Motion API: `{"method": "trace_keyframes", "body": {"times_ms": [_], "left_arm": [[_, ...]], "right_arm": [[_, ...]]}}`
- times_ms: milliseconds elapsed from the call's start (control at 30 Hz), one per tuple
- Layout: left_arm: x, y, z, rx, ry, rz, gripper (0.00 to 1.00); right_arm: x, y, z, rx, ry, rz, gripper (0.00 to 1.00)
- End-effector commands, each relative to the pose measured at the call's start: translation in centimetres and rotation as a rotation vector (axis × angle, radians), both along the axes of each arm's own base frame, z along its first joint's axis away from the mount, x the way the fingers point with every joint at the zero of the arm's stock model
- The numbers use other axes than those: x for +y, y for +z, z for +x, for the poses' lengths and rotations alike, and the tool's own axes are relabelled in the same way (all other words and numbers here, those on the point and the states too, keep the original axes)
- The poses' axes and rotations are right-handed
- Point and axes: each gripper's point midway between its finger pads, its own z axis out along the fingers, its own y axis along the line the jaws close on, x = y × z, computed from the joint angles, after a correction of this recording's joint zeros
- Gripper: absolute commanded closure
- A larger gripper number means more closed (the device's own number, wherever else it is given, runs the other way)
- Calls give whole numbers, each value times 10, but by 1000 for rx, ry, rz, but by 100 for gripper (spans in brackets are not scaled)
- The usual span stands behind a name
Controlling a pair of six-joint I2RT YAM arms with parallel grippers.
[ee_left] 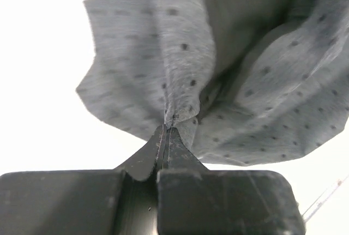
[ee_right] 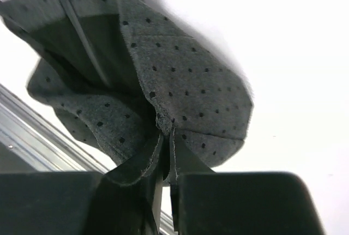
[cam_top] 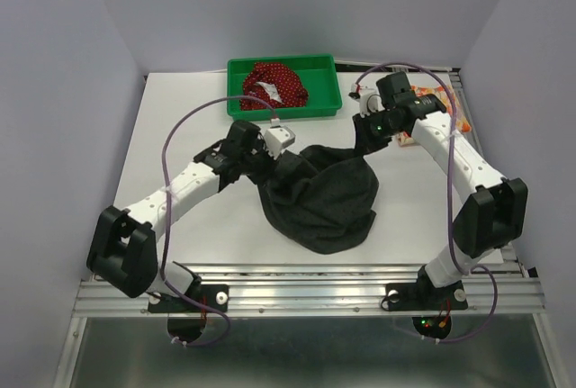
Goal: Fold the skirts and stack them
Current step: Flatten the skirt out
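At the middle of the tabletop (cam_top: 180,127), the left pincer (ee_left: 166,131) has its two dark fingers pressed together on a thin fold of the charcoal-grey skirt (cam_top: 324,203), the cloth rising out of the tips in a narrow pleat. The right pincer (ee_right: 166,142) is likewise clamped on a bunched edge of the same skirt, with a small lip of fabric caught between its fingers. Up close in both wrist views the grey cloth shows tiny dark dots. From above, the two pincers hold the skirt's far edge at its left and right ends, and the cloth between them dips in a shallow curve. The rest of the garment spreads toward the arm bases in a rounded, rumpled heap on the white tabletop. Beyond the left pincer, at the far side, sits a green plastic tray (cam_top: 236,91), and the dark red skirt with white dots (cam_top: 281,82) lies crumpled inside it. To the right of the tray, partly hidden behind the right arm, the orange-and-white patterned skirt (cam_top: 447,104) lies near the far right corner, well apart from the grey one.
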Motion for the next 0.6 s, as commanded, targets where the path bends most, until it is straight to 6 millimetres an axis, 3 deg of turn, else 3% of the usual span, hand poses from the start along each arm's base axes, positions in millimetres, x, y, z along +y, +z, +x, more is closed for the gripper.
{"method": "trace_keyframes", "body": {"times_ms": [0, 167, 267, 300, 367, 433, 500, 567], "left_arm": [[23, 81, 37, -193, 133, -81, 100], [42, 126, 66, -315, 268, -74, 100], [64, 158, 94, -400, 422, -53, 100], [73, 168, 102, -431, 468, -39, 100], [77, 196, 112, -496, 488, -37, 100], [74, 217, 115, -545, 440, -33, 100], [67, 222, 112, -547, 372, -30, 100], [58, 207, 100, -486, 258, 4, 100]], "right_arm": [[-19, 22, 4, -127, -12, -75, 96], [-38, 45, 30, -260, -51, -147, 99], [-57, 72, 54, -381, -85, -215, 99], [-61, 89, 64, -442, -104, -236, 99], [-70, 106, 76, -504, -113, -268, 99], [-74, 135, 86, -590, -111, -278, 99], [-70, 140, 83, -599, -91, -257, 99], [-67, 129, 71, -575, -36, -247, 99]]}}
